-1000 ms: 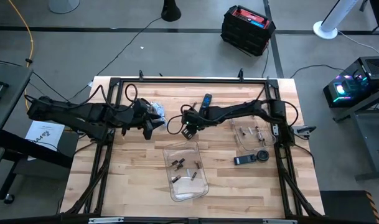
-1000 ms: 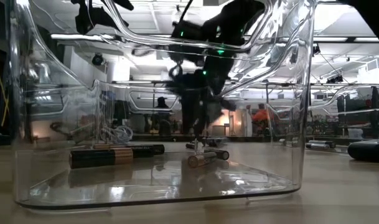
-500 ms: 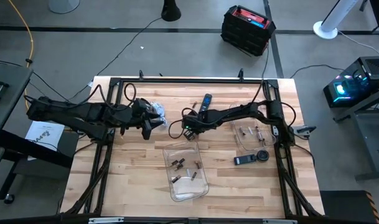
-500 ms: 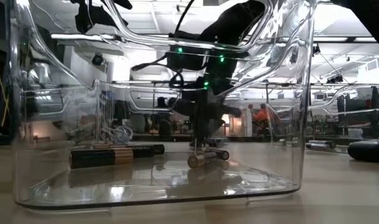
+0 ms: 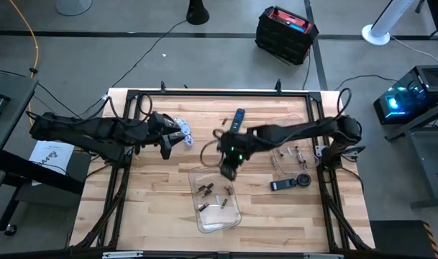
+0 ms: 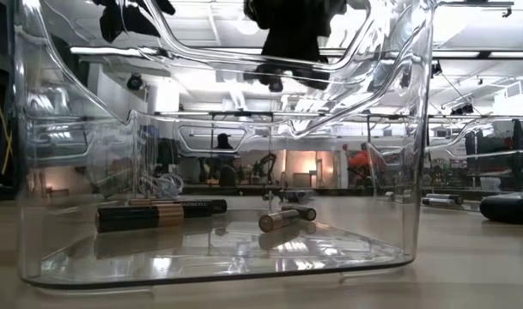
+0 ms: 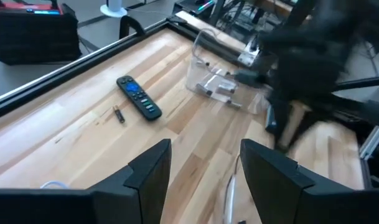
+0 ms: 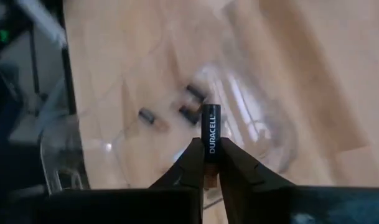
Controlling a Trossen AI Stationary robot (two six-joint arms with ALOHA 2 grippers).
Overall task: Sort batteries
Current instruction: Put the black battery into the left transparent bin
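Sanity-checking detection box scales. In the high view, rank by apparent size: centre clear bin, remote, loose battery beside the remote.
1. Centre clear bin
2. Remote
3. Loose battery
The camera looks straight down and all three sit on the table, so nearness barely skews this.

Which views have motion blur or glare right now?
Left wrist view: the right arm is smeared by motion; remote sharp. Right wrist view: background container blurred, but the battery in the right gripper reads crisp. Low view: reflections streak the clear container wall. High view: the right gripper is blurred by motion.
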